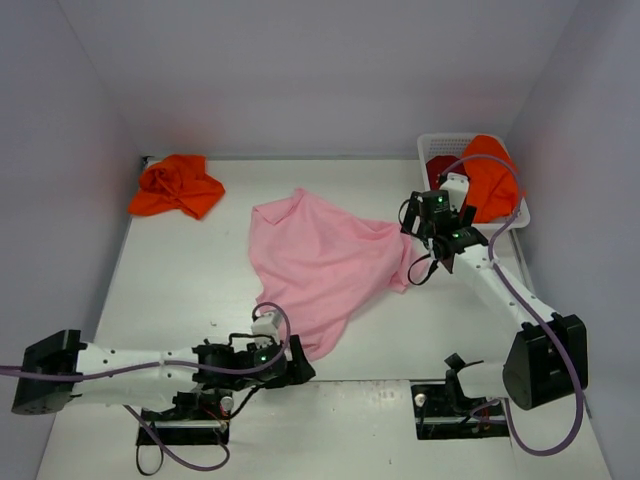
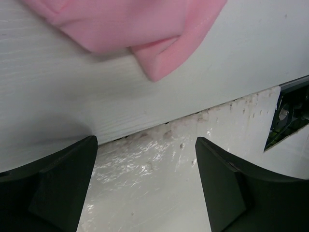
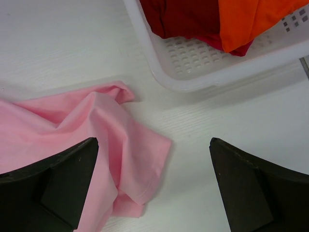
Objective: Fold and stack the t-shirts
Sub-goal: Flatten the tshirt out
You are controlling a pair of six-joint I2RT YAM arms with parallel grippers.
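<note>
A light pink t-shirt (image 1: 320, 260) lies spread and rumpled in the middle of the table. My left gripper (image 1: 300, 366) hovers open at the near table edge, just short of the shirt's near corner (image 2: 159, 67), with nothing between its fingers (image 2: 48, 183). My right gripper (image 1: 437, 240) hangs open over the shirt's right sleeve (image 3: 125, 154), the sleeve lying by its left finger. An orange t-shirt (image 1: 178, 186) sits crumpled at the back left. Another orange t-shirt (image 1: 490, 185) and a dark red one (image 3: 183, 14) lie in the basket.
The white latticed basket (image 3: 159, 72) stands at the back right, close behind my right gripper. White walls enclose the table on three sides. The table's near edge (image 2: 159, 128) runs just under my left gripper, with the arm mounts below it.
</note>
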